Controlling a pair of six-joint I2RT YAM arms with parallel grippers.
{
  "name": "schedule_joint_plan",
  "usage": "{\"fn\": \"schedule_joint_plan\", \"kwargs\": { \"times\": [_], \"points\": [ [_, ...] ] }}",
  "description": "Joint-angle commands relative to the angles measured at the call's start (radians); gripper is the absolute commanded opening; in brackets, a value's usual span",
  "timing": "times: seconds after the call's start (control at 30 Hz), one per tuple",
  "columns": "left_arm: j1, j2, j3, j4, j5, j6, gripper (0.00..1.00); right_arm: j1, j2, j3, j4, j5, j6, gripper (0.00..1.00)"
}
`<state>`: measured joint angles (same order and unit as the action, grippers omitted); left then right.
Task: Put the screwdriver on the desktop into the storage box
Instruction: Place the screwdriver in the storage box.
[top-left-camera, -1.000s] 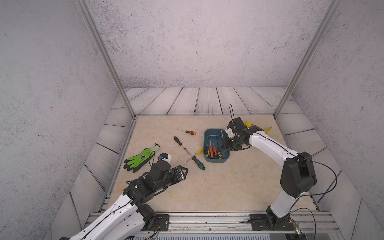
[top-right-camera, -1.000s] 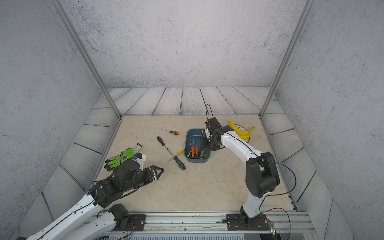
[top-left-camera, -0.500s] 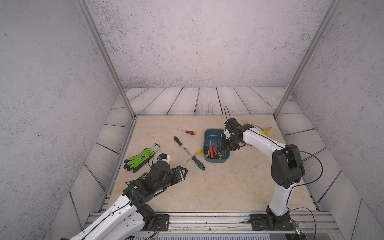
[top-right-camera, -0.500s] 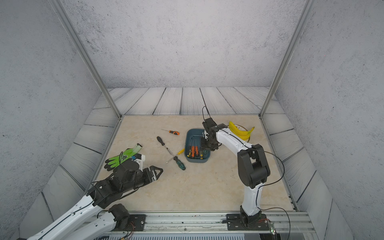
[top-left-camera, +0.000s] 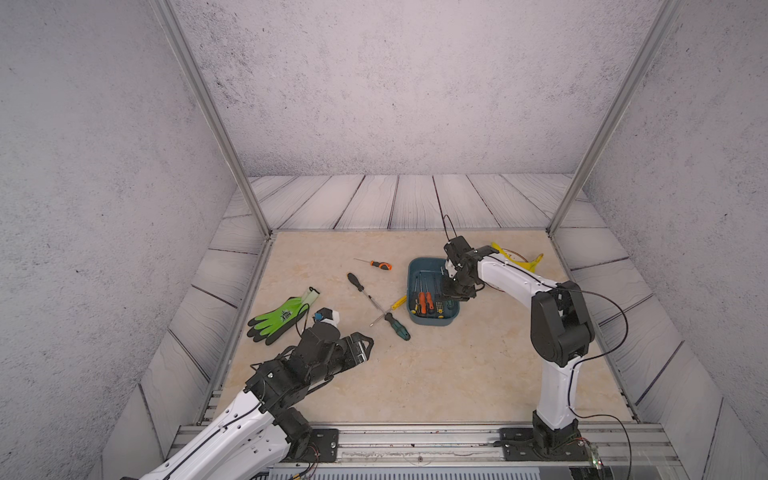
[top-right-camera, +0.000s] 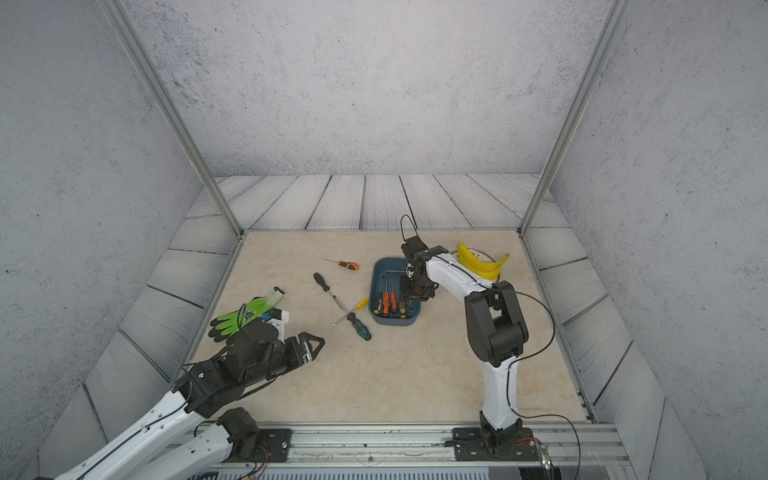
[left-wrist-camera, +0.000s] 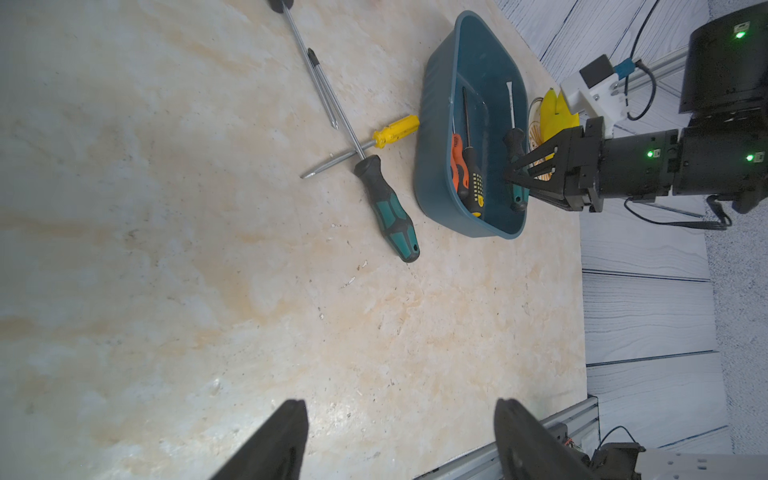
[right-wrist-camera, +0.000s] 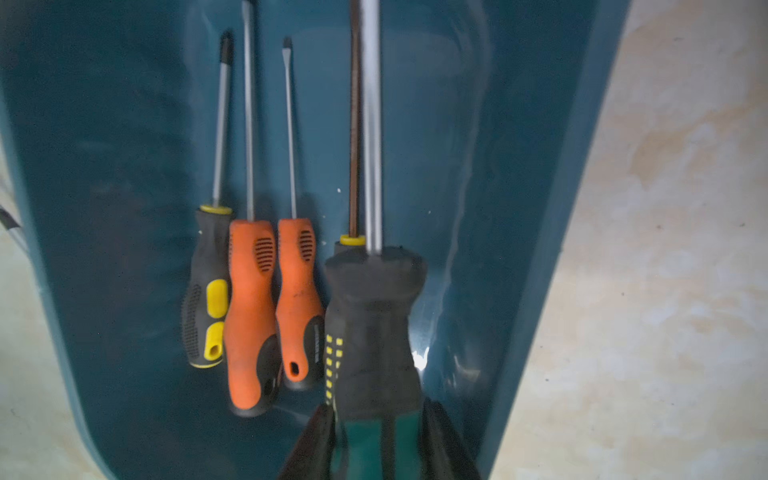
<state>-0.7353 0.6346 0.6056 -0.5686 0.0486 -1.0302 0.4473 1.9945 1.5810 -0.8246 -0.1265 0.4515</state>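
The dark teal storage box (top-left-camera: 432, 323) (top-right-camera: 395, 321) sits on the beige desktop (top-left-camera: 436, 374) and holds several screwdrivers, two with orange handles (right-wrist-camera: 249, 311). My right gripper (top-left-camera: 453, 293) (right-wrist-camera: 376, 409) is shut on a black-and-green-handled screwdriver (right-wrist-camera: 374, 324) (left-wrist-camera: 515, 145), held low over the box's right half, shaft along the box. On the desktop left of the box lie a green-handled screwdriver (top-left-camera: 397, 326), a yellow-handled one (top-left-camera: 399, 301), a black-handled one (top-left-camera: 355, 280) and a small orange one (top-left-camera: 381, 264). My left gripper (top-left-camera: 365, 345) (left-wrist-camera: 401, 409) hangs open over the front left, holding nothing.
A green work glove (top-left-camera: 278, 318) lies at the desktop's left edge. Yellow bananas (top-left-camera: 515, 259) rest at the back right behind my right arm. A metal rail (top-left-camera: 415, 432) runs along the front, and upright posts stand at the back corners.
My right arm has swung a little to the left, carrying the held screwdriver further over the box. The left arm has not moved.
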Motion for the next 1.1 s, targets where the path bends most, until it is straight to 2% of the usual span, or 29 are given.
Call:
{"fn": "schedule_joint_plan", "kwargs": {
  "times": [0.0,0.4,0.83,1.07],
  "points": [
    [0.005,-0.018,-0.014,-0.018,-0.018,-0.004,0.76,-0.003,0.025,0.034,-0.036,0.026,-0.005,0.13],
    [0.005,-0.023,-0.021,-0.02,-0.019,-0.005,0.76,0.003,0.096,0.086,-0.08,0.066,0.021,0.2],
    [0.007,-0.024,-0.023,-0.019,-0.019,0.001,0.76,0.015,0.127,0.117,-0.113,0.105,0.034,0.4],
    [0.007,-0.015,-0.021,-0.016,-0.015,0.001,0.76,0.024,0.116,0.137,-0.121,0.1,0.034,0.42]
  ]
}}
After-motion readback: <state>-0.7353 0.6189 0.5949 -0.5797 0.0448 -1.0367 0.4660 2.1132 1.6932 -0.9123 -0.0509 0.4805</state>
